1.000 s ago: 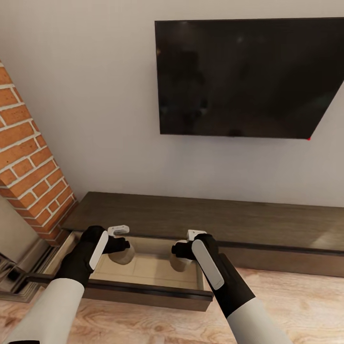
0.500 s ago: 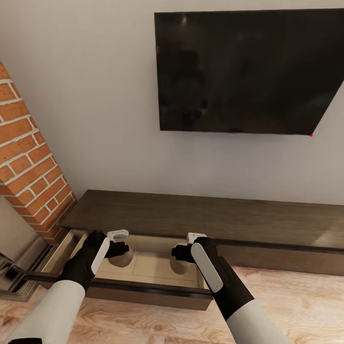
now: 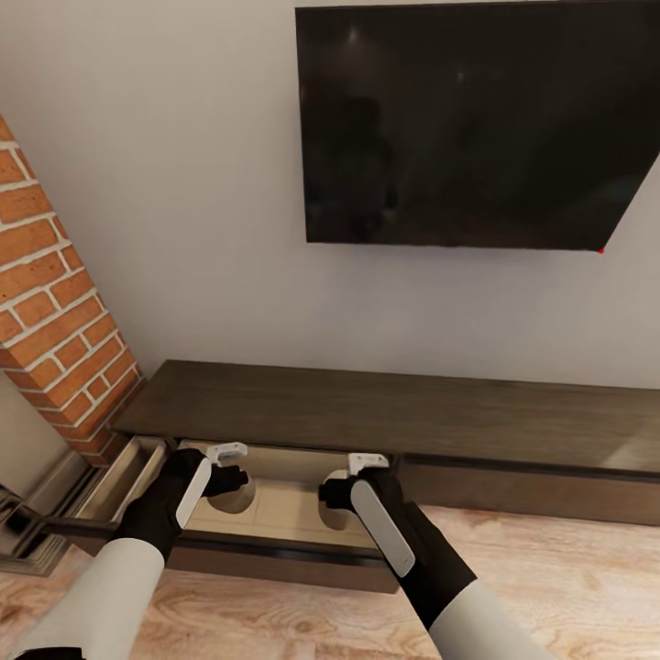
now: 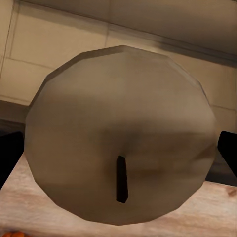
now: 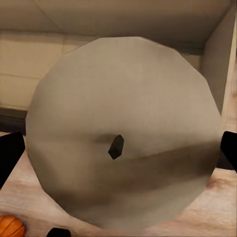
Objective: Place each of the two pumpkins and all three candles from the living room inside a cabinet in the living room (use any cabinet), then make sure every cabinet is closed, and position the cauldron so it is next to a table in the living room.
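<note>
White forearms (image 3: 92,596) — black wrists, white-striped — white-tipped end effectors.

Open drawer (image 3: 275,500) of the cabinet (image 3: 385,417) is clear between the two candles, pale floor bare there. Left claw (image 3: 236,478) with its candle (image 3: 231,496) sits near the drawer's left wall; right claw (image 3: 332,492) with candle (image 3: 335,511) near the right wall. Drawer front rail (image 3: 275,548) blocks low approach; brick fireplace (image 3: 55,312) crowds the left.

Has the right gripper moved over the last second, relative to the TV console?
Yes. The right gripper, holding a candle, has shifted slightly left within the open drawer. The camera shifted too.
</note>
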{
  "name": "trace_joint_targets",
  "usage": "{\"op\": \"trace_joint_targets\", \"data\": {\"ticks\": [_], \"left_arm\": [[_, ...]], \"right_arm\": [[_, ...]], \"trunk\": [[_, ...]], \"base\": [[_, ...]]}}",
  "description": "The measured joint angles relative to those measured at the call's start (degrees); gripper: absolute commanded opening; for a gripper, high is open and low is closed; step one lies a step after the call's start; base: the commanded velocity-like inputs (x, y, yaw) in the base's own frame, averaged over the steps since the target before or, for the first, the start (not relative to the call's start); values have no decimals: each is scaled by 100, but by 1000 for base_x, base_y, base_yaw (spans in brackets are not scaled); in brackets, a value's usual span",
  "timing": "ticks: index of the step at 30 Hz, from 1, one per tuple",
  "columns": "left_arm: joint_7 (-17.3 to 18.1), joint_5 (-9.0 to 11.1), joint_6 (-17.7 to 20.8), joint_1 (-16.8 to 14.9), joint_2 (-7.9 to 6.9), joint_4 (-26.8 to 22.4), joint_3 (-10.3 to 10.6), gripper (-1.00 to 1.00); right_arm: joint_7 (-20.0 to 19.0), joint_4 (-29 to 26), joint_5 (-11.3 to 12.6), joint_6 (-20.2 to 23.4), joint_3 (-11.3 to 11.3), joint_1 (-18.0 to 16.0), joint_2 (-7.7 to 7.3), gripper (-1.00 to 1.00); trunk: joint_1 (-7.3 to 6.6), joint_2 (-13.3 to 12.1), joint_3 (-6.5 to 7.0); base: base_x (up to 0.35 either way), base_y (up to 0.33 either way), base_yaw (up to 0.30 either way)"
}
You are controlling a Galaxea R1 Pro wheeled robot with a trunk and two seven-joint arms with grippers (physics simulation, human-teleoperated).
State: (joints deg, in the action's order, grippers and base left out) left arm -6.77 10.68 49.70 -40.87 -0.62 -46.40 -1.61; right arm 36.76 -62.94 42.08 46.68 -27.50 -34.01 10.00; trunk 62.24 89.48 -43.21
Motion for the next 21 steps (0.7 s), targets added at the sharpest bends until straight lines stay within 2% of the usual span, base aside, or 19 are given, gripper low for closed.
{"op": "trace_joint_targets", "data": {"ticks": [6, 8, 14, 19, 21], "left_arm": [[0, 0, -3, 0, 23, 0, 3, -100], [-2, 3, -4, 0, 25, 0, 3, -100], [-7, 0, -4, 0, 35, 0, 6, -100], [-8, -11, -10, 0, 114, 0, 15, -100], [-8, -11, -17, 0, 125, 0, 18, -100]], "right_arm": [[11, 6, 13, -273, -102, -1, 0, -100], [18, 2, 11, -291, -108, -2, 0, -100], [13, 11, -4, -309, -114, -8, 0, -100], [-2, 177, -52, -333, -107, -8, -1, -100], [-3, 211, -50, -441, -107, -9, 0, -100]], "trunk": [[110, 202, -90], [110, 202, -90], [242, 441, -198], [351, 642, -287], [352, 643, -288]], "base": [[0, 0, 0], [0, 0, 0], [0, 0, 0], [0, 0, 0], [0, 0, 0]]}}
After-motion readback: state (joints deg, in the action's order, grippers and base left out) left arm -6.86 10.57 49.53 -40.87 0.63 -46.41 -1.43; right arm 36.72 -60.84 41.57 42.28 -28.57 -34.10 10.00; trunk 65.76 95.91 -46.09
